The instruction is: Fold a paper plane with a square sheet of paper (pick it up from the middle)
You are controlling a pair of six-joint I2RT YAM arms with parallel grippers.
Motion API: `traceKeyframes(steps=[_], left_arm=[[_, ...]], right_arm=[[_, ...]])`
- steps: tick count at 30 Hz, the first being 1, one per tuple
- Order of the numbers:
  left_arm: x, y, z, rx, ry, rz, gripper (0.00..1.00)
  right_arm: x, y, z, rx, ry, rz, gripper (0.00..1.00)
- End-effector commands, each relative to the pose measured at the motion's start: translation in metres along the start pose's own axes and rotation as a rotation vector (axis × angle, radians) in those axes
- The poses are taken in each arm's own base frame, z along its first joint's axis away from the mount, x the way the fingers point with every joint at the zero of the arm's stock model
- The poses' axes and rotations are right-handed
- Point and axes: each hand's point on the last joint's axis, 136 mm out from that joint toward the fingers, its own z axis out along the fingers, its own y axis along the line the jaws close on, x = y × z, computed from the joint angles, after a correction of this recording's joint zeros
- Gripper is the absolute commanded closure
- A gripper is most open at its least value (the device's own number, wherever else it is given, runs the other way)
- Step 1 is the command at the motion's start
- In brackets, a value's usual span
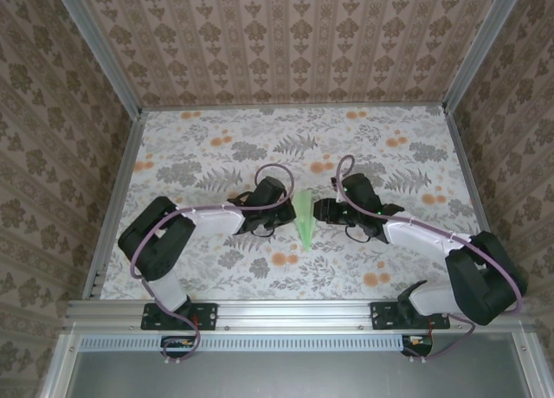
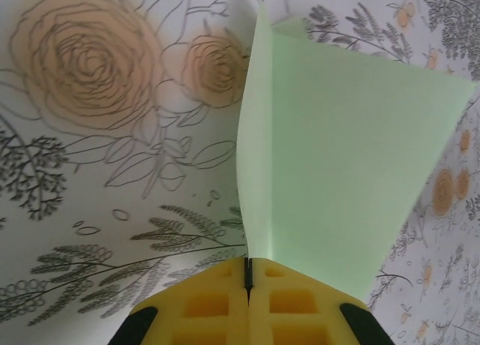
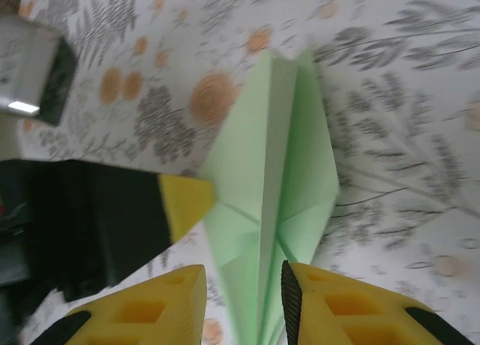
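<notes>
One paper plane (image 1: 305,215), near the middle of the table (image 1: 216,272), pointed end toward the near edge, well apart from all four edges. Two grippers, one at each side of it. Left gripper (image 2: 247,274) shut tight on one edge of the green paper, pinched between its yellow jaws. Right gripper (image 3: 244,285) partly open, jaws apart astride the folded centre, contact with the paper unclear. Bare flowered surface all round, widest toward the far edge and both far corners
</notes>
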Motion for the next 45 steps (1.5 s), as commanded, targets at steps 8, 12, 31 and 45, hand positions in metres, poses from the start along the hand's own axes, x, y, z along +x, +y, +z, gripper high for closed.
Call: traceKeyframes(steps=[8,12,31,45], left_arm=[[-0.003,0.003,-0.009,0.043,-0.03,-0.025,1.0],[-0.002,0.003,-0.009,0.043,-0.026,-0.02,1.0],[0.0,0.001,-0.007,0.055,-0.013,-0.023,1.0],[0.001,0.001,-0.005,0.062,-0.004,-0.026,1.0]], right_arm=[[0.018,0.015,0.024,0.069,0.097,-0.025,0.7],[0.021,0.011,0.029,0.103,0.117,-0.038,0.7],[0.03,-0.006,0.043,0.187,0.165,-0.066,0.61],[0.052,0.01,0.043,0.074,0.231,0.002,0.52]])
